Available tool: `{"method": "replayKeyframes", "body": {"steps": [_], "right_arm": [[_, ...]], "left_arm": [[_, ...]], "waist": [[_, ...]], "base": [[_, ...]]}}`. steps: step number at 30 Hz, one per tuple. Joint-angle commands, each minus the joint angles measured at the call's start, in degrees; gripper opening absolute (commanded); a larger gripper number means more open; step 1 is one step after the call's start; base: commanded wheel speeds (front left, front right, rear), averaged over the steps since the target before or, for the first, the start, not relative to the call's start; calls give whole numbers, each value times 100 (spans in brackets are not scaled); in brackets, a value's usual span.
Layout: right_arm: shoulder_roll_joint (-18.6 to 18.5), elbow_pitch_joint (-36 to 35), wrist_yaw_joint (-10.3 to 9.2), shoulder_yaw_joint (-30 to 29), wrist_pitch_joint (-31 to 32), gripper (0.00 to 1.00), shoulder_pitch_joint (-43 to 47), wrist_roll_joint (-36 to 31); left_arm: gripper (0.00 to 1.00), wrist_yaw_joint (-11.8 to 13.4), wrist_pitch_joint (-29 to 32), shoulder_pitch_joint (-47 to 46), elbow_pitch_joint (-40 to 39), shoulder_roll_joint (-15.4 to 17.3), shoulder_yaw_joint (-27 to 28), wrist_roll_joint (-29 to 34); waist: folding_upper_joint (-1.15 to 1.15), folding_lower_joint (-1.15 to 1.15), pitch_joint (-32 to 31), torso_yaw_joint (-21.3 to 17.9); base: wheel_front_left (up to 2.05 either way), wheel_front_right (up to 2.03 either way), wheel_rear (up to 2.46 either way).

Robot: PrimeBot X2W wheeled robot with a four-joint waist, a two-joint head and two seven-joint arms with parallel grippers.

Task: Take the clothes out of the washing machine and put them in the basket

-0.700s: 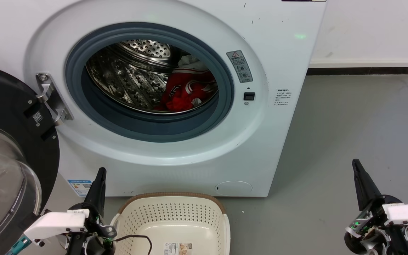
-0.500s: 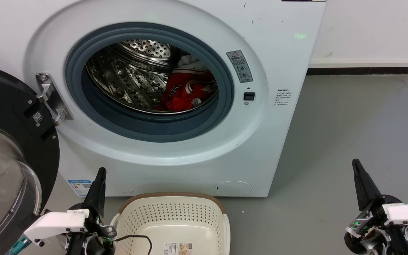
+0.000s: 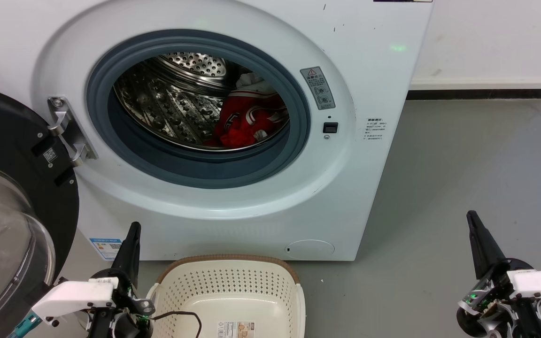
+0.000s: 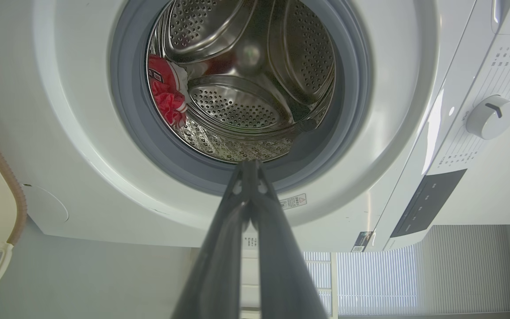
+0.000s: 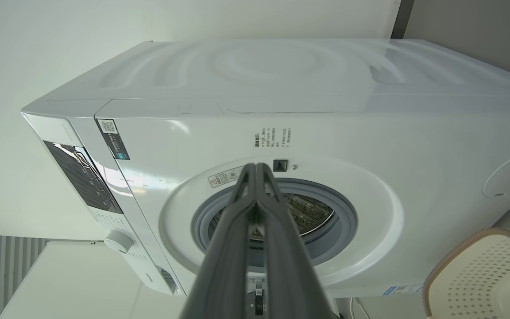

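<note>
The white washing machine [image 3: 374, 56] stands with its porthole uncovered. Inside the steel drum, at the right, the red and white clothes [image 3: 247, 119] lie in a heap; the left wrist view has the clothes [image 4: 166, 91] at the drum's left. The cream basket [image 3: 228, 263] sits on the floor right before the machine, with nothing in it. My left gripper [image 3: 134, 227] is shut and empty, low at the left beside the basket. My right gripper [image 3: 471, 217] is shut and empty, over the floor to the machine's right. Both wrist views show fingertips pressed together.
The black-framed glass door [image 3: 3, 141] hangs open at the left, close behind my left arm. Grey floor [image 3: 463, 155] stretches to the right of the machine, up to a white wall with a dark skirting. A black cable [image 3: 181, 315] hangs over the basket's left side.
</note>
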Motion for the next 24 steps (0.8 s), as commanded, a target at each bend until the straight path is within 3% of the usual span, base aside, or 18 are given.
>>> {"method": "replayKeyframes", "body": {"steps": [1, 2, 15, 24], "right_arm": [[20, 6, -2, 3, 2, 0, -76, -25], [0, 0, 0, 0, 0, 100, 0, 0], [1, -86, 0, 238, -332, 100, 94, -237], [3, -233, 0, 218, -565, 100, 121, -1131]], "left_arm": [[0, -9, 7, -32, -6, -11, 14, -8], [100, 0, 0, 0, 0, 0, 0, 0], [100, 0, -333, -42, -68, -3, -349, 253], [100, 0, -566, -100, -326, -2, -455, 1165]], "waist": [[0, 0, 0, 0], [0, 0, 0, 0], [0, 0, 9, -11], [0, 0, 16, -22]], "base": [[0, 0, 0], [0, 0, 0], [0, 0, 0], [0, 0, 0]]}}
